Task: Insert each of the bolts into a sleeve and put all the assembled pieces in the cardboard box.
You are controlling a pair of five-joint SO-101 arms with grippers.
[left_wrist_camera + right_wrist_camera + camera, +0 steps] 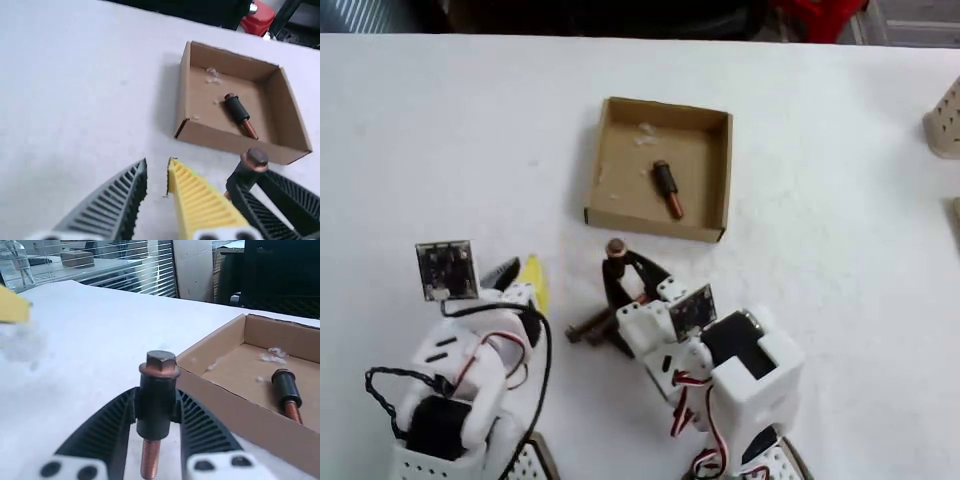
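Right hand [625,270] is closed on a bolt in its sleeve [159,371], held upright just beside the cardboard box [705,120] mid-worktop [440,150]. One finished piece [667,188] is already laid inside. Left hand [157,167] is seen narrow and empty. Brown parts, maybe bolts, are left toward the near edge.

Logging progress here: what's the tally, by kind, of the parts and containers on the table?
Cardboard box: 1
Assembled pieces: 2, one boxed, one in the right gripper
Loose brownish pieces beside that gripper, kind unclear: at least 2
Total: at least 5
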